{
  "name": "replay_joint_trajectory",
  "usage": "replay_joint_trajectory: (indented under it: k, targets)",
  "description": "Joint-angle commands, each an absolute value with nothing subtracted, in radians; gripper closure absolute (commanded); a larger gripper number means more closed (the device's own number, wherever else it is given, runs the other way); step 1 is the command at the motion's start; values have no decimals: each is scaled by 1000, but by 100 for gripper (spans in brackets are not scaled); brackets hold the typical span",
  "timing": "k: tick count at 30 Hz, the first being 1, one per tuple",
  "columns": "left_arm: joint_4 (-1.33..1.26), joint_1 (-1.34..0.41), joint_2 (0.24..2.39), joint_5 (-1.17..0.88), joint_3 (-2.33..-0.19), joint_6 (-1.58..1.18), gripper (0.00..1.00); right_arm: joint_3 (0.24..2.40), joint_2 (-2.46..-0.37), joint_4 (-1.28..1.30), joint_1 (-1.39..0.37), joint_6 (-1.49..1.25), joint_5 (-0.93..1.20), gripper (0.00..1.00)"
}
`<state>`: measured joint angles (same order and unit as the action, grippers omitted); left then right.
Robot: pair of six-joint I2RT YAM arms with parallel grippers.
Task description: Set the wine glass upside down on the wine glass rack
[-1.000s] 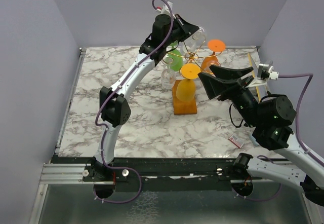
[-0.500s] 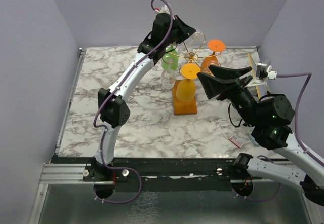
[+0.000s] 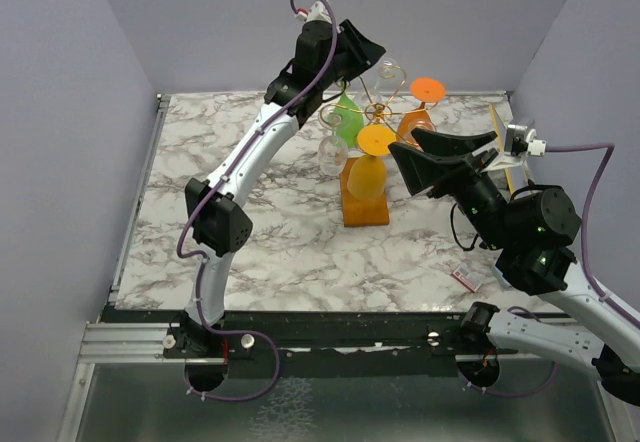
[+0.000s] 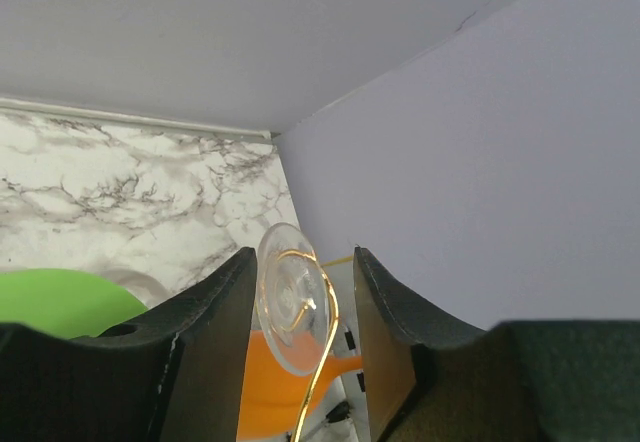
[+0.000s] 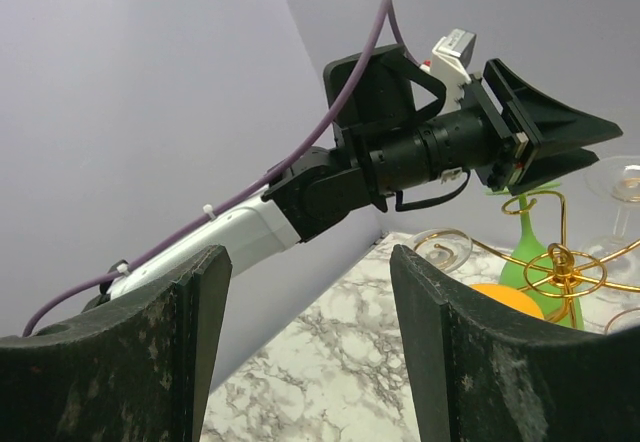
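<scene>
Jaws of the left tool (image 4: 305, 260) stand parted in the wrist view. The foot of the clear wine glass (image 4: 293, 302) sits between them, caught on a gold wire curl, and a clear gap shows on its right side. The wine glass rack (image 3: 366, 214) stands right of centre on the marbled surface (image 3: 250, 222), with orange glasses (image 3: 366, 174) and a green glass (image 3: 348, 122) hanging from it. At mid right, the right tool (image 3: 405, 147) gapes open and empty beside the rack.

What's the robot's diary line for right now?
left gripper: open around foot of wine glass | wine glass rack: wire holds glass | right gripper: open, empty
</scene>
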<state>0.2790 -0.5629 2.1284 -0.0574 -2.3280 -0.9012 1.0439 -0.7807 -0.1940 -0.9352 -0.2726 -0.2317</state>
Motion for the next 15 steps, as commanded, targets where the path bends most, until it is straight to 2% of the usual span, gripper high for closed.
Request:
replay_joint_trajectory:
  k: [1, 3, 6, 15]
  targets:
    - [244, -557, 2053, -7, -2341, -862, 53, 1034, -780, -222, -941, -278, -257, 31]
    - [244, -556, 2045, 5, -2337, -851, 52, 1033, -777, -219, -941, -276, -259, 31]
    - [244, -553, 2033, 14, -2330, -838, 44, 1031, -773, -210, -941, -276, -266, 31]
    - [252, -520, 1980, 0, -2297, -788, 34, 1048, -765, -77, -942, -308, -345, 31]
